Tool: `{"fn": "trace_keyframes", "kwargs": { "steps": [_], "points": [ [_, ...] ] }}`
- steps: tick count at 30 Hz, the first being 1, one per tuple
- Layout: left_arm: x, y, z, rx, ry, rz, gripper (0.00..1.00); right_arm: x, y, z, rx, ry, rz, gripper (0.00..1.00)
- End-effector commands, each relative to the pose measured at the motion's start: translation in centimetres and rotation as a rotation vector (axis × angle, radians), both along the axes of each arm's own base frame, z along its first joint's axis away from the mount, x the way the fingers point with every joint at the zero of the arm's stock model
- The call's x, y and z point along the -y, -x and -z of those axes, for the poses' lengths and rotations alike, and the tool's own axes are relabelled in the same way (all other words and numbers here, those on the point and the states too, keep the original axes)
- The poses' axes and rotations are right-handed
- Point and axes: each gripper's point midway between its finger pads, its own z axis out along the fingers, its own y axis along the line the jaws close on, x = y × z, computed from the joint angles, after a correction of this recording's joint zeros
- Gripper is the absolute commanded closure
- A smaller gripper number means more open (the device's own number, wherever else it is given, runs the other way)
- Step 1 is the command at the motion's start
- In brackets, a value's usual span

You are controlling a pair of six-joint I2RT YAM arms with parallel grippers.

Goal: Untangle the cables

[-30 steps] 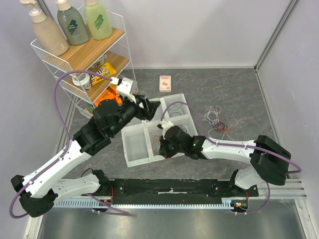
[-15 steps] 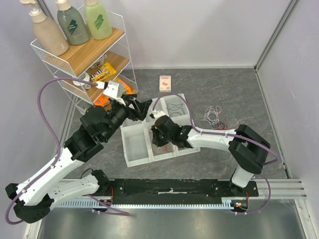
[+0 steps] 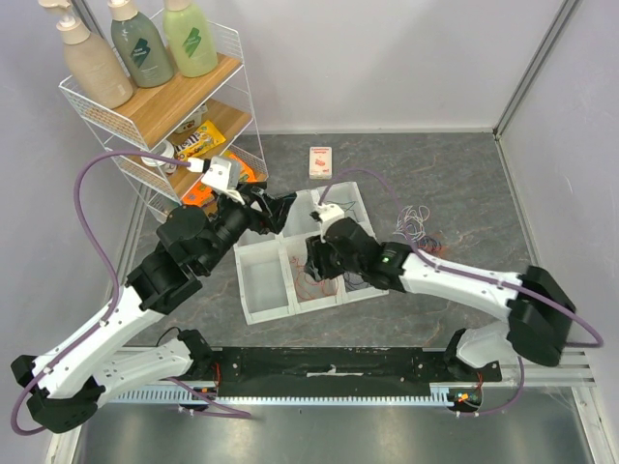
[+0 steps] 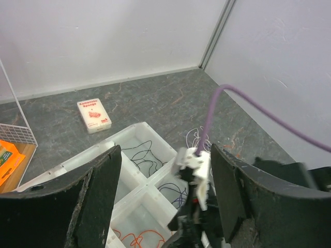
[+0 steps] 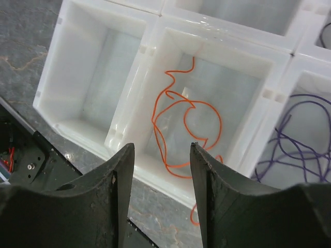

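**Grey marbled tabletop (image 3: 464,174), white tray (image 3: 259,282) under open jaws**

Straight below right gripper (image 5: 161,150), jaws parted and empty: orange cable (image 5: 181,129), looped loose on the floor of the tray's middle near compartment, one end reaching over the near wall. Just beside it, in the neighbouring compartment: purple cable (image 5: 297,144). In a far compartment: black cable (image 4: 147,157). Above the tray's far-left corner: left gripper (image 4: 165,152), spread wide, holding nothing. Out on bare table right of the tray: loose bundle (image 3: 421,232), tangled. Tight on the left against wire shelf (image 3: 179,104); open floor behind the tray around card box (image 3: 320,160); walls at back and right.
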Motion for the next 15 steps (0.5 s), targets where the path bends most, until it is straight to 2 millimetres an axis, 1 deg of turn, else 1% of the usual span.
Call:
{"fn": "trace_keyframes", "kwargs": {
  "steps": [1, 5, 10, 13, 15],
  "points": [
    [0.2, -0.1, -0.9, 0.029, 0.020, 0.007, 0.24, 3.5, 1.0, -0.2, 0.021, 0.041, 0.052, 0.46],
    [0.5, -0.5, -0.3, 0.012, -0.008, 0.004, 0.24, 4.8, 2.4, 0.4, -0.017, 0.039, 0.050, 0.47],
    [0.9, -0.5, 0.0, 0.003, -0.005, 0.017, 0.23, 6.8, 2.4, 1.2, 0.001, 0.085, 0.108, 0.47],
    [0.9, -1.0, 0.6, -0.007, -0.023, -0.005, 0.23, 6.5, 2.6, 1.4, -0.015, 0.086, 0.093, 0.48],
    [1.0, -1.2, 0.8, -0.014, -0.034, -0.008, 0.23, 5.8, 2.8, 1.7, -0.030, 0.069, 0.071, 0.53]
  ]
}}
